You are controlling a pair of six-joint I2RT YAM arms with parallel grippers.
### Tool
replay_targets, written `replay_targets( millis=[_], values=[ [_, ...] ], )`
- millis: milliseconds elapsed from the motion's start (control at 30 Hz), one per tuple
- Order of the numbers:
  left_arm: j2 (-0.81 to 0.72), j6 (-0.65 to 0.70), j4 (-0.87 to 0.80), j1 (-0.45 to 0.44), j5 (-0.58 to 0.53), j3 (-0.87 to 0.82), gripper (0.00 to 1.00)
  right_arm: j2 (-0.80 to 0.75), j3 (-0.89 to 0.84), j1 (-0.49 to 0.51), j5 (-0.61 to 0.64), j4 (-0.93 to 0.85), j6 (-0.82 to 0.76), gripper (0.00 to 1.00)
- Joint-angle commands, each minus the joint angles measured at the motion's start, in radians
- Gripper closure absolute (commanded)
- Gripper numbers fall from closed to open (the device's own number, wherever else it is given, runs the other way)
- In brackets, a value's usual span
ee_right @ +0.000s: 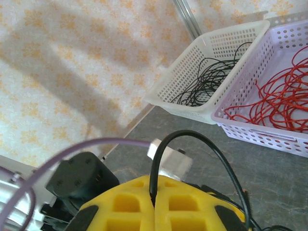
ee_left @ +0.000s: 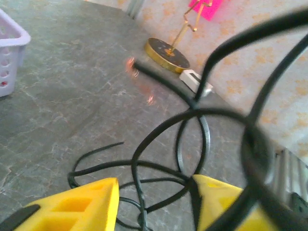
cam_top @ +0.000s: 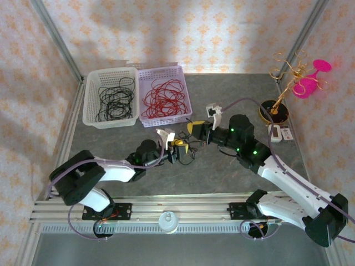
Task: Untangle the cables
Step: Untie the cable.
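1. Progress, as a judgement: mostly done. The sorted piles sit in 2 baskets, and 1 small black tangle (cam_top: 187, 153) is left on the table (cam_top: 211, 178), mid-table between the 2 grippers.
2. White basket (cam_top: 90, 100), far left: black cables (cam_top: 115, 100) only, in loose coils.
3. Lilac basket (cam_top: 183, 88), touching the white one on its right: red cables (cam_top: 164, 100) only.
4. Right gripper (ee_right: 154, 191): yellow fingers pressed together, pinching 1 black strand of the tangle, which arches up and over.
5. Left gripper (ee_left: 154, 192): fingers apart, black loops lying in and around the gap, nothing visibly pinched.
6. Left to do: pull the strands apart and drop them in the white basket.
7. Faint red blur in the left wrist view; can't tell if it's a cable.
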Motion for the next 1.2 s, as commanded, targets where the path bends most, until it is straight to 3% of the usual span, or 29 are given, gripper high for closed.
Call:
replay_targets(
  millis=[0,133,267,500,767,1167],
  values=[
    [0.070,-0.064,0.127,-0.032,-0.140,0.005,0.73,-0.034,0.060,-0.006,0.021,0.028,0.029,1.00],
    [0.105,-0.128,0.145,-0.044,-0.215,-0.033,1.00,-0.078,0.103,-0.006,0.117,-0.023,0.039,1.00],
    [0.091,-0.138,0.127,-0.045,-0.229,-0.068,1.00,-0.108,0.175,-0.006,0.253,-0.087,0.011,1.00],
    [-0.011,-0.126,-0.260,-0.044,-0.359,0.012,1.00,-0.115,0.290,-0.006,0.474,-0.139,-0.091,1.00],
    [-0.068,-0.130,-0.277,-0.047,-0.204,-0.009,1.00,-0.109,0.326,-0.006,0.445,-0.141,-0.112,1.00],
    [-0.105,-0.217,-0.385,-0.045,-0.333,-0.101,1.00,-0.112,0.458,-0.006,0.655,-0.206,-0.218,1.00]
  ],
)
